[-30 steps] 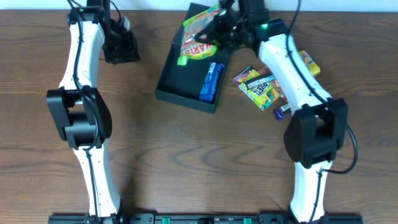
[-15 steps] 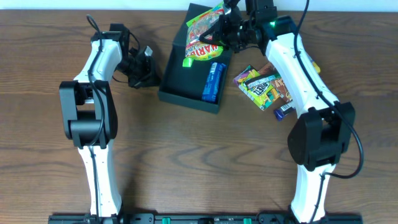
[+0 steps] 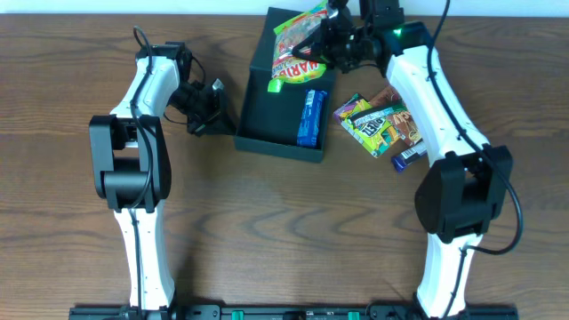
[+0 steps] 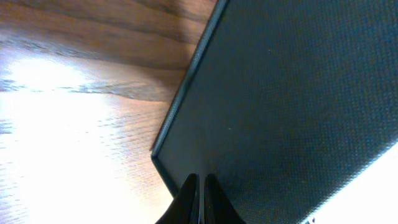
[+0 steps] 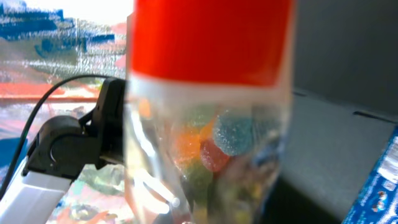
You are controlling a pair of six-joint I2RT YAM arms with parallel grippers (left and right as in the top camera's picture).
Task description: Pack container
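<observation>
Jaws shut: left gripper point(image 4: 198, 188) empty at container point(image 3: 267, 111) wall, right gripper point(image 3: 335, 42) on gummy bag point(image 3: 297, 49) above.

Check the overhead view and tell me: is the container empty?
No, a blue packet lies flat inside the container, and a gummy bag sits over its far end.

White arms point(image 3: 149, 84), blk joints point(image 3: 124, 169), cables point(image 3: 516, 213)

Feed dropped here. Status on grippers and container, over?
Left gripper shut, tips at container outer wall. Right gripper shut on gummy bag above container. Blue packet inside. Nothing blocking.
</observation>
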